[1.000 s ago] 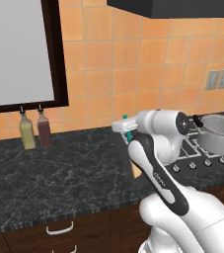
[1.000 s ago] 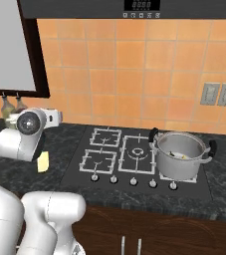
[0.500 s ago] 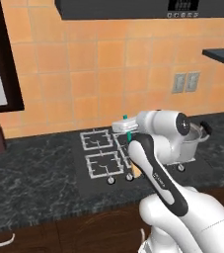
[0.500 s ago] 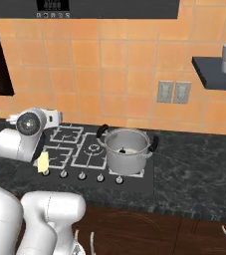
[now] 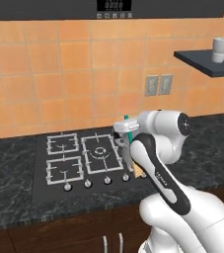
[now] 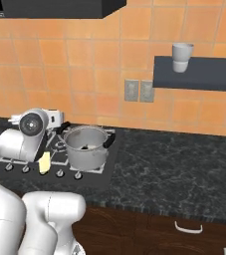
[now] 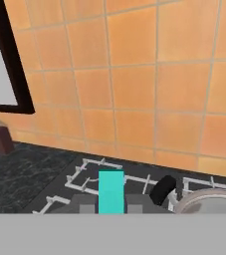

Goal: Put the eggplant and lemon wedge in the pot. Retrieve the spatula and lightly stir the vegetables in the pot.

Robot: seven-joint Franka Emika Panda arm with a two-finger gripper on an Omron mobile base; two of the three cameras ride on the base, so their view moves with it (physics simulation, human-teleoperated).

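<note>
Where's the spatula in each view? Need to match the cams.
Left base view: spatula at centre, tan head hanging beside the arm, at the front right of the cooktop.
Right base view: tan head at left, below the wrist, over the cooktop's front edge.
Hand view: teal handle at bottom centre.
Shared landmark: the cooktop's grates.
</note>
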